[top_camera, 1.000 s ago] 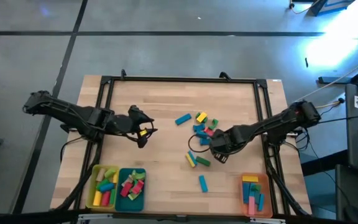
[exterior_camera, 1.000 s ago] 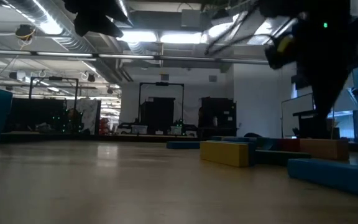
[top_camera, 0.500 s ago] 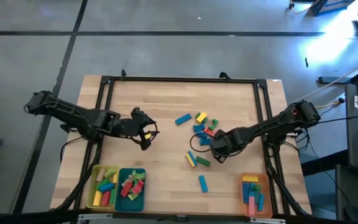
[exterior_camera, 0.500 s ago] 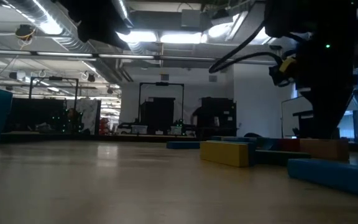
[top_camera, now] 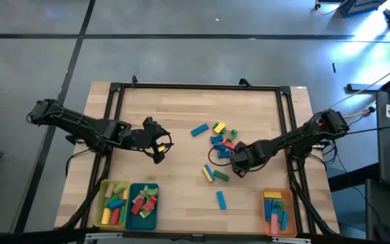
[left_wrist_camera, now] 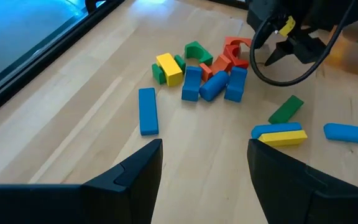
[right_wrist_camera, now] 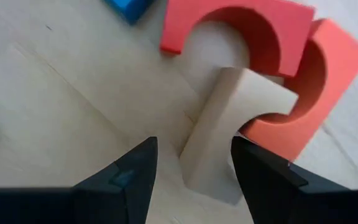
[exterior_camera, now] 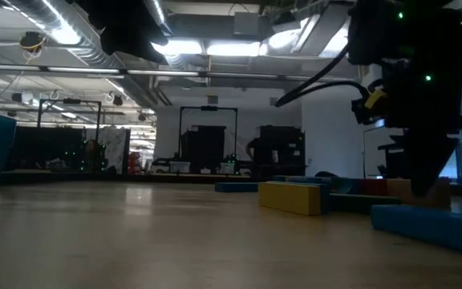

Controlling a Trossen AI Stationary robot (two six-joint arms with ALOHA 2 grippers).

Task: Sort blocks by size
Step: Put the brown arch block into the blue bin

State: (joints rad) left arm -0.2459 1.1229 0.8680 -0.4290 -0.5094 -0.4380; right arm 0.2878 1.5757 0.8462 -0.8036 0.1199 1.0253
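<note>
I have the right gripper (right_wrist_camera: 191, 165) spread low over a pale natural-wood block (right_wrist_camera: 229, 124) beside two red arches (right_wrist_camera: 278, 68) in the worktop (top_camera: 168, 108) pile; next I must lower and pinch. The left gripper (left_wrist_camera: 204, 168) waits spread, empty.

From above you get even, clear light on the counter (top_camera: 175, 115), with blue-white glare on the floor (top_camera: 364, 47) at the upper right. Your low view is dim and backlit: ceiling lights (exterior_camera: 215, 48) glow and the arms (exterior_camera: 415, 96) show as silhouettes. The close red arches (right_wrist_camera: 278, 56) look slightly soft.
</note>
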